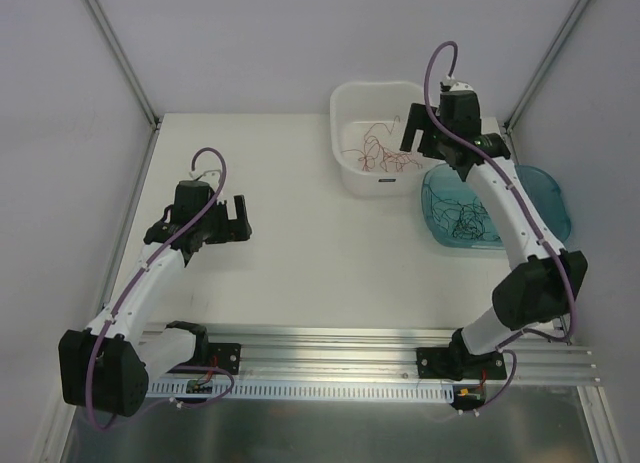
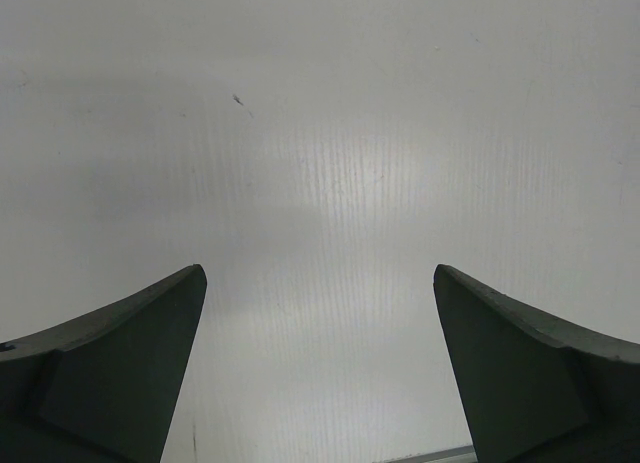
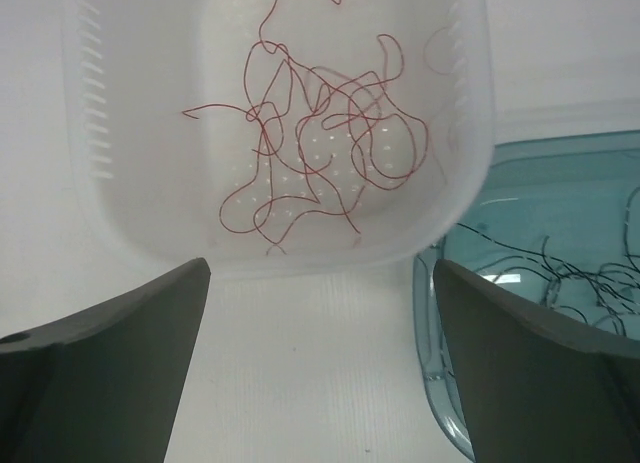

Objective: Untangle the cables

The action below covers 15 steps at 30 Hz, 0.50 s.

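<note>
Evidently colour-sorted, red wires (image 3: 320, 133) occupy the white tub (image 3: 120, 183), black wires (image 3: 575, 268) the teal tray (image 3: 530, 173); left gripper (image 2: 320, 363) and right gripper (image 3: 320, 363) hover empty, jaws wide.

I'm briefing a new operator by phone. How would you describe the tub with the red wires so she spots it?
On the white table, two tubs sit side by side at the far right. It is the left one, a white tub holding loose curly red wires. Its neighbour, the blue tub, is see-through and holds black wires.
</note>
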Motion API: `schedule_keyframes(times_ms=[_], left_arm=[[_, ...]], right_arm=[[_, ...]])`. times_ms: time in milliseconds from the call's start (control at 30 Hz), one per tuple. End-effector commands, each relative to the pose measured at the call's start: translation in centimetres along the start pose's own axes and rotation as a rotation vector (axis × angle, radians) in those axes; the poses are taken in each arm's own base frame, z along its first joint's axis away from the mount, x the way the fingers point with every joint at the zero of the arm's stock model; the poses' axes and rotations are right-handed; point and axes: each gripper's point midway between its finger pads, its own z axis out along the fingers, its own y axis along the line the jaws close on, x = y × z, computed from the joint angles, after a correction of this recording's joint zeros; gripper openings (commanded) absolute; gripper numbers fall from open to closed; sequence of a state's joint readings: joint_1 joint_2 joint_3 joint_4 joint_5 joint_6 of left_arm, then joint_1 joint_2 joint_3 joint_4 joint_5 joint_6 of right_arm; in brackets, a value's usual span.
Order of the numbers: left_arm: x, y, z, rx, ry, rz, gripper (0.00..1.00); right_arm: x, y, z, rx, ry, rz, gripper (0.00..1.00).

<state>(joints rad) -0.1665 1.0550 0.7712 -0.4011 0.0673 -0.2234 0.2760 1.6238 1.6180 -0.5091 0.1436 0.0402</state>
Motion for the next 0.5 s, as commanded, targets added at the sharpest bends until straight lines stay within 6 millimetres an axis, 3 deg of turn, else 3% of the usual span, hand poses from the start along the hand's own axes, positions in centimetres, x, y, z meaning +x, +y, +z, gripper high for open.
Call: schedule_keyframes(times_ms=[0, 67, 100, 133, 233, 300, 467], left_arm=[[-0.1, -0.4, 0.1, 0.028, -0.003, 0.0, 0.99], [-0.2, -0.6, 0.0, 0.038, -0.004, 0.002, 0.99], [-0.2, -0.7, 0.0, 0.042, -0.004, 0.002, 0.99], [-0.2, -0.8, 0.0, 0.045, -0.004, 0.005, 0.99], [0.0, -1.3, -0.4, 0.078, -0.008, 0.002, 0.99], [-0.1, -1.6, -0.9, 0.092, -0.023, -0.005, 0.99], [-2.0, -2.9, -4.7, 0.142, -0.129, -0.068, 0.99]], right_arm=[[-1.0, -3.0, -4.7, 0.067, -0.057, 0.003, 0.99], [-1.0, -4.6, -7.0, 0.115, -0.079, 0.002, 1.0], [0.3, -5.4, -7.6, 0.139, -0.05, -0.005, 1.0], [0.0, -6.0, -9.6, 0.147, -0.084, 0.004, 1.0], [1.5, -8.2, -12.4, 0.211, -0.078, -0.033, 1.0], [1.9, -9.8, -15.8, 0.26, -0.109, -0.033, 0.99], [3.7, -12.7, -21.9, 0.355, -0.151, -0.035, 1.0]])
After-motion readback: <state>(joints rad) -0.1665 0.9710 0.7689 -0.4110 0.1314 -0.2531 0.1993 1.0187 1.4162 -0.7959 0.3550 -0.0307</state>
